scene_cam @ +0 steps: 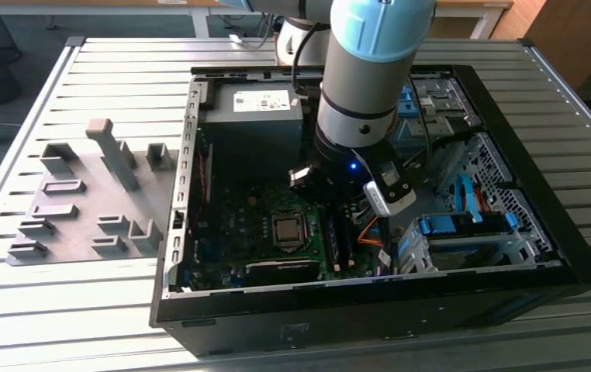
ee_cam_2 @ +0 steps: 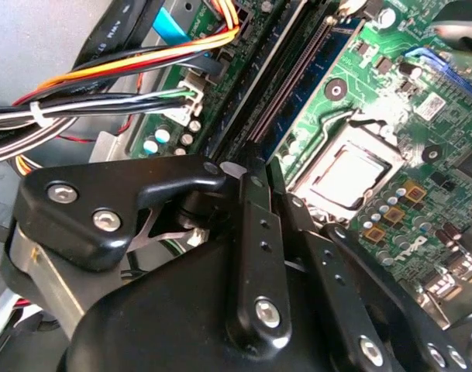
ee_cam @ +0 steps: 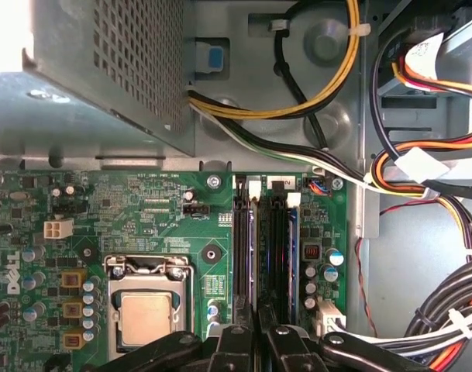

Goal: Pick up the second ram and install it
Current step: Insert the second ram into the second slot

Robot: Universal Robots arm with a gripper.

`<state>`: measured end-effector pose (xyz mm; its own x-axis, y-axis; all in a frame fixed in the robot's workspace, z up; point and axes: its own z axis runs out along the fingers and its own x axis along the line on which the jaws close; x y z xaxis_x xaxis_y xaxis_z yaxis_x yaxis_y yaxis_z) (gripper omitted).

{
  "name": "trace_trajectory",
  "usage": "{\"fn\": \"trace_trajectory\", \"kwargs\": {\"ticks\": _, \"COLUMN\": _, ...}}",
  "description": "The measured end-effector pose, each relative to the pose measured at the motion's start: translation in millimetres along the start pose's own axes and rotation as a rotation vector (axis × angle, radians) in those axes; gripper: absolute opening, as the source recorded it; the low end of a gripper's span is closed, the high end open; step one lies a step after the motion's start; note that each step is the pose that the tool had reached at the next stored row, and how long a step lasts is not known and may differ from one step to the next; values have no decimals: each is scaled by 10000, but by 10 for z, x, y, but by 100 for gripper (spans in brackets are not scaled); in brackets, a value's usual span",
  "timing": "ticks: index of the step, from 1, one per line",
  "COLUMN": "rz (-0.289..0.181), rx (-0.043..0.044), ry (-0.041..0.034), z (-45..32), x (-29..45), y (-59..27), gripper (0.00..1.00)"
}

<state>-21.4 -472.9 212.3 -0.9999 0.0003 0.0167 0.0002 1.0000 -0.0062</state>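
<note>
My gripper [scene_cam: 343,203] hangs low inside the open computer case [scene_cam: 378,304], over the memory slots beside the processor socket [ee_cam: 146,318]. In both wrist views its black fingers stand close together. They pinch the near end of the second ram [ee_cam: 251,252], a thin dark strip that stands upright in a slot and runs away from the fingertips [ee_cam_2: 294,77]. The gripper [ee_cam: 259,335] [ee_cam_2: 253,167] looks shut on that strip. A second dark stick [ee_cam: 286,248] stands in the neighbouring slot.
Bundles of coloured cables [ee_cam: 422,178] [ee_cam_2: 104,85] lie close beside the slots. The grey power supply box [ee_cam: 104,70] [scene_cam: 254,116] bounds the board at the far end. A grey plate of holder blocks [scene_cam: 78,201] lies on the slatted table at the exterior view's left.
</note>
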Motion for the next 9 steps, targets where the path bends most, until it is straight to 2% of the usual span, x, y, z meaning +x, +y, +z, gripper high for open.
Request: {"fn": "trace_trajectory", "kwargs": {"ticks": 9, "rz": 1, "rx": 0, "ry": 0, "z": 0, "x": 0, "y": -12, "gripper": 14}}
